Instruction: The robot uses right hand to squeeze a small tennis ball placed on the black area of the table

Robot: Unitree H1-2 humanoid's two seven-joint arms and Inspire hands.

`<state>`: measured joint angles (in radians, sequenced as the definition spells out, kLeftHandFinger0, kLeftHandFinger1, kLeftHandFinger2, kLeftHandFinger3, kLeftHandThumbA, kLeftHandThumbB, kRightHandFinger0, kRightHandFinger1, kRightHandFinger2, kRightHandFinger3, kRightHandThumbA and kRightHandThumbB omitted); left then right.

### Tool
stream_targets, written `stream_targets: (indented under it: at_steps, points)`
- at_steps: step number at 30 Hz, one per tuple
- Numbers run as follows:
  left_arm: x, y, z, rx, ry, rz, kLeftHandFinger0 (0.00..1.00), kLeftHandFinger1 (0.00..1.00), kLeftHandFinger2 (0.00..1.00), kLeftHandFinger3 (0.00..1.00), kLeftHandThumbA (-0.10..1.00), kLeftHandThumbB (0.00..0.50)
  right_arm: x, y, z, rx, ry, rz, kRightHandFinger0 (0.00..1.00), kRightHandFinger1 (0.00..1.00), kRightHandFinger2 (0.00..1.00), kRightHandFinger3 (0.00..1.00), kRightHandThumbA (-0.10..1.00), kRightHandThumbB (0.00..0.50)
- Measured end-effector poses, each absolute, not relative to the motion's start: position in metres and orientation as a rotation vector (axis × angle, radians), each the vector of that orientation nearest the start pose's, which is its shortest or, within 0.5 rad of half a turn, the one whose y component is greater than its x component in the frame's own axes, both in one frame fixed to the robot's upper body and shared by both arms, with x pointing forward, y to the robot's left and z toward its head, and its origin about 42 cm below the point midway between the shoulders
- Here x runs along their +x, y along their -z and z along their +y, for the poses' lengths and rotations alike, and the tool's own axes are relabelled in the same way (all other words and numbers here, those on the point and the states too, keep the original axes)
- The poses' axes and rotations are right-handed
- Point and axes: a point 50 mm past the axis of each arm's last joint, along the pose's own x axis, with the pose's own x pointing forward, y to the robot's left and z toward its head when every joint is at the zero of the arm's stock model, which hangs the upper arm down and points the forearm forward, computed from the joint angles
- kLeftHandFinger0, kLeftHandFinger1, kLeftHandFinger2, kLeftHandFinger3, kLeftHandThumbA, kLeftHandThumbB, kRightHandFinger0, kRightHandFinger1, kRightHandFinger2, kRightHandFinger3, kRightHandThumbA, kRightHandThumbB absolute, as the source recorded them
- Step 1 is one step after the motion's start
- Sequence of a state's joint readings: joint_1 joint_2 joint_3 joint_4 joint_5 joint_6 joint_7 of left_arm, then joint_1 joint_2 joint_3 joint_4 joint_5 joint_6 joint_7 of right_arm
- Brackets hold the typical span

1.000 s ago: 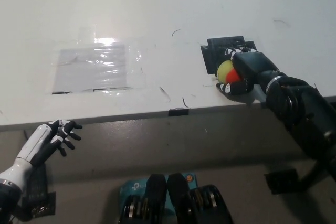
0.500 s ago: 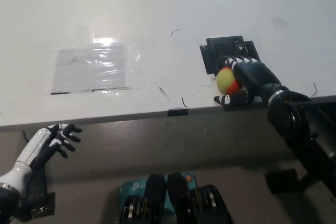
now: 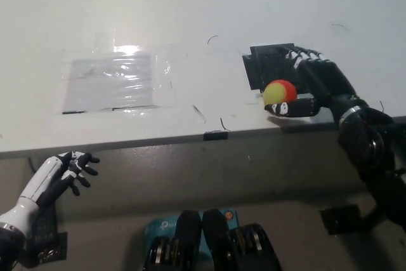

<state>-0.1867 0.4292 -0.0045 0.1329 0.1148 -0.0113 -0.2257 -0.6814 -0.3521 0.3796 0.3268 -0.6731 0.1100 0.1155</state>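
A small yellow and red tennis ball [image 3: 279,91] sits at the near edge of the black area [image 3: 266,66] on the white table [image 3: 190,17]. My black right hand [image 3: 316,84] lies just right of the ball, open, its fingers stretched away over the black area. The thumb reaches under the ball's near side and appears to touch it. No fingers wrap the ball. My white left hand [image 3: 60,174] rests below the table's front edge at the lower left, open with its fingers apart.
A shiny clear plastic patch [image 3: 114,82] is stuck to the table at the left. A small black tape mark [image 3: 216,135] sits on the table's front edge. A black object [image 3: 346,219] lies on the floor at the lower right.
My right hand has opened: its fingers lifted off the ball and stretched out, so the ball now shows almost whole. The left hand drifted slightly downward.
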Motion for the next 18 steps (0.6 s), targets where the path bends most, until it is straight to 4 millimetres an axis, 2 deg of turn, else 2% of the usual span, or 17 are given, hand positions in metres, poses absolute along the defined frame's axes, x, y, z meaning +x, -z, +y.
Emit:
stream_targets:
  at_steps: [4, 5, 6, 7, 8, 9, 10, 11, 12, 14, 15, 16, 17, 18]
  points:
    - [0.344, -0.143, 0.34, 0.547, 0.204, -0.004, 0.39, 0.45, 0.53, 0.62, 0.93, 0.079, 0.465, -0.246, -0.216, -1.176, -0.216, -0.268, 1.0, 1.0, 1.0, 1.0, 1.0, 0.495]
    - [0.344, -0.143, 0.34, 0.547, 0.205, -0.004, 0.39, 0.45, 0.52, 0.61, 0.94, 0.079, 0.462, -0.251, -0.219, -1.155, -0.199, -0.279, 1.0, 1.0, 1.0, 1.0, 0.62, 0.293]
    - [0.344, -0.143, 0.34, 0.547, 0.205, -0.003, 0.39, 0.45, 0.52, 0.61, 0.94, 0.084, 0.457, -0.255, -0.223, -1.124, -0.183, -0.292, 1.0, 1.0, 1.0, 1.0, 0.35, 0.221]
    - [0.344, -0.143, 0.34, 0.546, 0.205, -0.003, 0.39, 0.46, 0.52, 0.61, 0.94, 0.083, 0.451, -0.259, -0.228, -1.078, -0.161, -0.307, 0.86, 0.95, 1.0, 1.0, 0.16, 0.193]
    - [0.344, -0.142, 0.34, 0.546, 0.205, -0.002, 0.4, 0.47, 0.53, 0.61, 0.93, 0.093, 0.447, -0.262, -0.232, -1.04, -0.145, -0.316, 0.66, 0.72, 0.81, 0.89, 0.13, 0.125]
    - [0.344, -0.142, 0.34, 0.546, 0.205, 0.0, 0.41, 0.47, 0.54, 0.62, 0.93, 0.09, 0.441, -0.263, -0.238, -0.996, -0.123, -0.321, 0.52, 0.57, 0.68, 0.79, 0.12, 0.133]
    - [0.344, -0.142, 0.34, 0.546, 0.205, 0.0, 0.42, 0.48, 0.54, 0.62, 0.94, 0.096, 0.435, -0.264, -0.244, -0.951, -0.101, -0.326, 0.27, 0.31, 0.46, 0.64, 0.04, 0.069]
    - [0.344, -0.142, 0.34, 0.546, 0.205, 0.0, 0.42, 0.48, 0.55, 0.62, 0.94, 0.095, 0.429, -0.263, -0.248, -0.917, -0.083, -0.328, 0.19, 0.23, 0.39, 0.59, 0.03, 0.077]
    - [0.344, -0.142, 0.34, 0.546, 0.205, 0.0, 0.41, 0.46, 0.55, 0.63, 0.95, 0.094, 0.42, -0.26, -0.257, -0.869, -0.057, -0.324, 0.08, 0.1, 0.24, 0.5, 0.09, 0.021]
    - [0.344, -0.142, 0.34, 0.545, 0.205, 0.0, 0.41, 0.46, 0.56, 0.65, 0.96, 0.098, 0.405, -0.252, -0.27, -0.789, -0.012, -0.317, 0.01, 0.04, 0.15, 0.43, 0.13, 0.021]
    - [0.344, -0.142, 0.34, 0.546, 0.205, 0.0, 0.4, 0.46, 0.56, 0.65, 0.97, 0.085, 0.398, -0.246, -0.276, -0.756, 0.007, -0.303, 0.0, 0.03, 0.12, 0.39, 0.13, 0.037]
    - [0.344, -0.142, 0.34, 0.546, 0.205, 0.0, 0.4, 0.45, 0.56, 0.65, 0.97, 0.102, 0.391, -0.239, -0.282, -0.721, 0.025, -0.293, 0.0, 0.01, 0.08, 0.34, 0.16, 0.053]
    - [0.344, -0.142, 0.34, 0.546, 0.205, 0.001, 0.39, 0.45, 0.56, 0.65, 0.97, 0.092, 0.384, -0.229, -0.288, -0.682, 0.045, -0.271, 0.05, 0.0, 0.01, 0.22, 0.23, 0.066]
    - [0.344, -0.142, 0.34, 0.546, 0.205, 0.001, 0.39, 0.45, 0.56, 0.65, 0.97, 0.089, 0.377, -0.219, -0.294, -0.642, 0.066, -0.244, 0.07, 0.0, 0.0, 0.17, 0.27, 0.072]
